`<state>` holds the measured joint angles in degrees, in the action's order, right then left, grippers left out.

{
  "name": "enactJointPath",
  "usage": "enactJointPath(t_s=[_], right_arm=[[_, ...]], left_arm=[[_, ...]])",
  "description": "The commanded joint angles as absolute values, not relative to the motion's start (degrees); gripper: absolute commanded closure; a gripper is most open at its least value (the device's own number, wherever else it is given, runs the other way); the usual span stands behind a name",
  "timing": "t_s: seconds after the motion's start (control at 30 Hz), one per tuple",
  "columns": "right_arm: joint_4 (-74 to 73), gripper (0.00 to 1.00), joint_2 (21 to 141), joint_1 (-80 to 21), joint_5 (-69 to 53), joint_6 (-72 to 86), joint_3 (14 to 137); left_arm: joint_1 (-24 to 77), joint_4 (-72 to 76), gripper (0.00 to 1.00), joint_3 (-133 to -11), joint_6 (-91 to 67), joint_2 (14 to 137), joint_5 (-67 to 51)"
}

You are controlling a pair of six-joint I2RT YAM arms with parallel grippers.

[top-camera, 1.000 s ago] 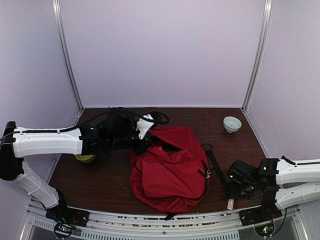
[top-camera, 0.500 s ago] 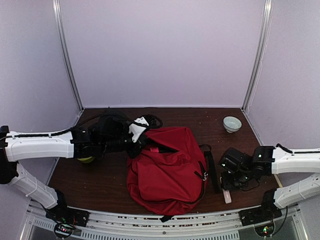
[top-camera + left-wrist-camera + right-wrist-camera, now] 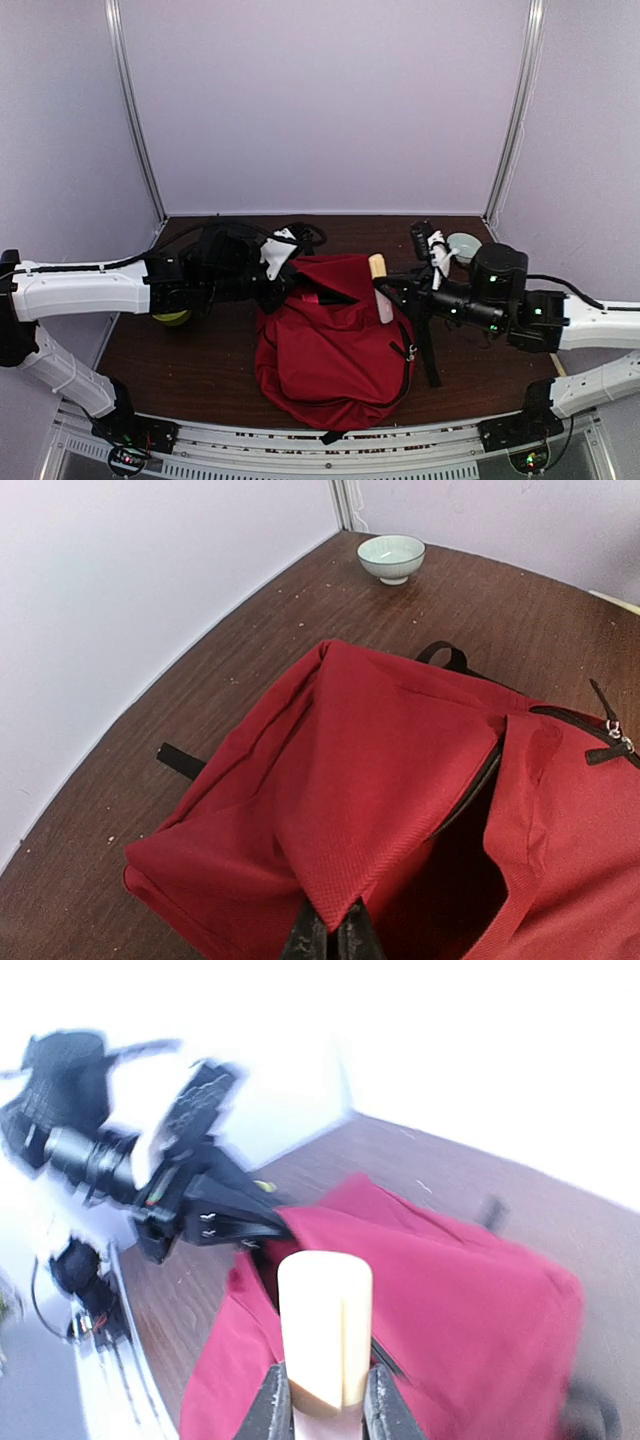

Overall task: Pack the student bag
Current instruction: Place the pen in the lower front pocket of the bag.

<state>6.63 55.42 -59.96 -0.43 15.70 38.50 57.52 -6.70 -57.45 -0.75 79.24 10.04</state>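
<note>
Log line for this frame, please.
left gripper: shut on student bag rim | right gripper: shut on cream stick, over student bag | stick: not yet inside

Left arm [image 3: 90,288], right arm [image 3: 600,325]: white shells, black joints, black cables; black fingers [image 3: 305,942]; green lights on right.

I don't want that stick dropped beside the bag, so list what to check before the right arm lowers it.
1. Left gripper pinching the student bag edge: ok, shut on the red fabric.
2. Bag opening held apart: ok, dark lining shows.
3. Right gripper holding the cream stick: ok, clamped around its middle.
4. Stick lined up over the opening: cannot tell; top view shows it over the bag only.
5. Bowl out of the way: ok, apart near the far right corner.
</note>
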Motion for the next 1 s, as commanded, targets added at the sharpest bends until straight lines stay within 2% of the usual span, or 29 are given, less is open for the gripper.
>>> enactJointPath(t_s=[0.0, 0.2, 0.33, 0.5, 0.67, 0.8, 0.83, 0.87, 0.9, 0.93, 0.97], right_arm=[[38.88, 1.0, 66.19, -62.08, -15.56, -9.49, 38.32], [32.49, 1.0, 76.1, -62.21, -15.8, -30.03, 41.67], [33.26, 1.0, 81.53, -61.93, -13.26, -37.15, 43.05], [35.33, 1.0, 86.02, -60.68, -11.21, -43.36, 45.03], [42.16, 1.0, 89.59, -58.34, -4.78, -44.96, 43.42], [41.22, 1.0, 91.27, -58.11, 0.55, -48.11, 44.37], [41.46, 0.98, 91.52, -58.1, 1.94, -48.16, 44.56], [42.14, 0.91, 91.71, -58.12, 3.24, -48.35, 44.4], [42.93, 0.8, 91.63, -58.11, 4.06, -48.74, 43.95], [43.64, 0.65, 91.43, -58.17, 4.47, -49.25, 43.08], [44.22, 0.55, 90.97, -58.19, 4.38, -49.51, 42.27]], left_arm=[[57.22, -0.88, 1.0, -60.61, -5.34, 78.27, 7.52], [57.22, 0.48, 1.0, -59.35, -6.06, 77.62, 6.42], [57.26, 0.24, 1.0, -59.31, -5.79, 77.32, 5.29], [57.22, 0.37, 1.0, -58.88, -5.72, 76.58, 5.54], [57.22, -1.07, 1.0, -60.66, -5.67, 76.67, 5.18], [57.26, -1.42, 1.0, -60.76, -5.13, 77.14, 5.03], [57.22, -1.4, 1.0, -60.86, -5.1, 77.16, 5.17], [57.17, -1.26, 1.0, -60.96, -5.02, 77.17, 5.11], [57.21, -1.12, 1.0, -61.16, -5.03, 77.16, 4.91], [57.22, -0.92, 1.0, -61.24, -5.03, 77.23, 4.66], [57.22, -0.76, 1.0, -61.44, -5.01, 77.29, 4.39]])
